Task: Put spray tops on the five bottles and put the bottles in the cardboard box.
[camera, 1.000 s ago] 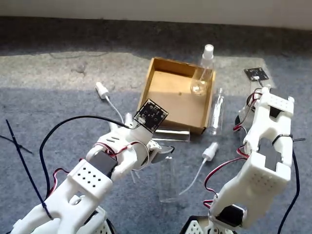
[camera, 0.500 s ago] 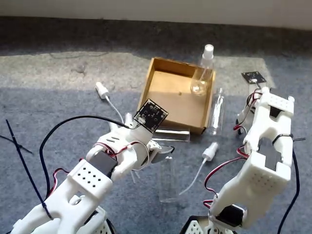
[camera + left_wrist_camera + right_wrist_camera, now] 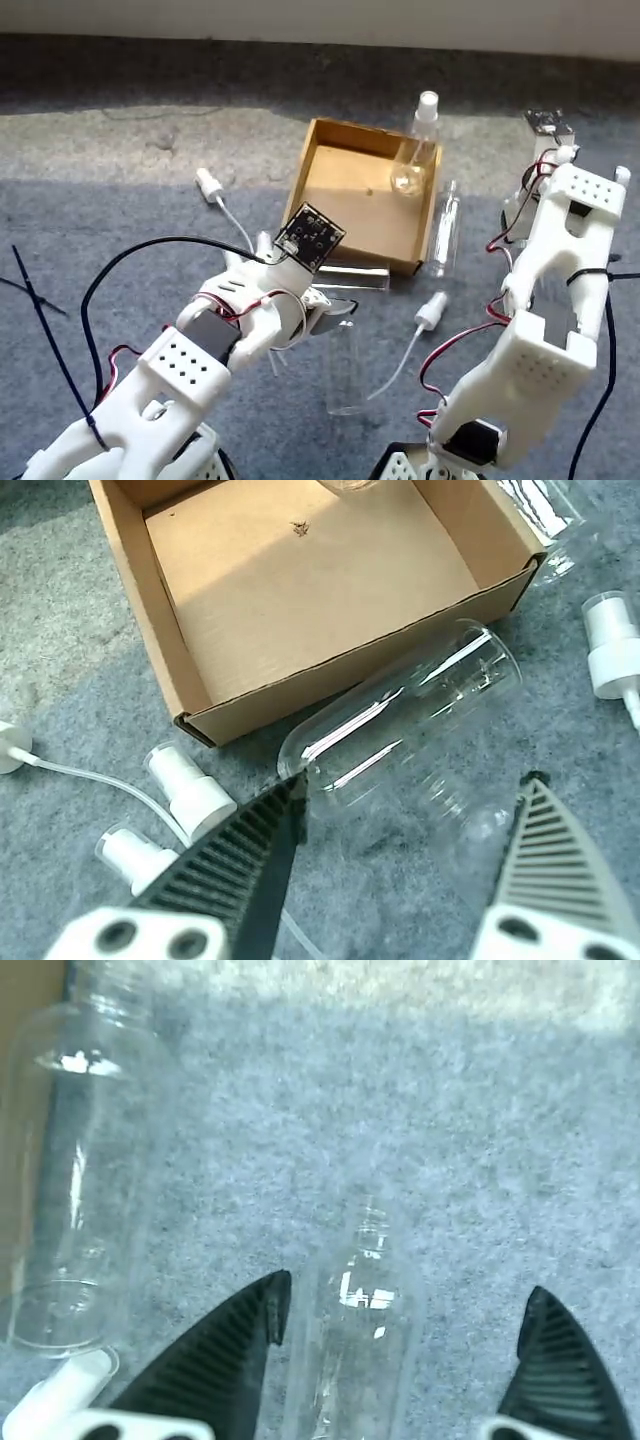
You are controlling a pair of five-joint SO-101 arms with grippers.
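Note:
The cardboard box (image 3: 330,190) lies open at mid-table, and a bottle with a spray top (image 3: 418,150) leans in its far right corner. My left gripper (image 3: 400,870) is open just in front of the box, over a bare clear bottle (image 3: 400,725) lying along the box's front wall (image 3: 300,695). My right gripper (image 3: 385,1360) hangs open above another bare bottle (image 3: 350,1330) on the carpet, right of the box. A third bare bottle (image 3: 80,1160) lies along the box's right side (image 3: 445,230). Loose spray tops (image 3: 190,785) (image 3: 432,310) (image 3: 208,183) lie around.
A further clear bottle (image 3: 345,365) lies between the two arm bases. Grey carpet (image 3: 120,230) covers the table, with a black cable (image 3: 100,280) and a cable tie (image 3: 30,290) at the left. A paler strip of carpet (image 3: 150,140) runs along the far side.
The right arm's wrist has risen and swung toward the far right. The left arm and the bottles have not moved.

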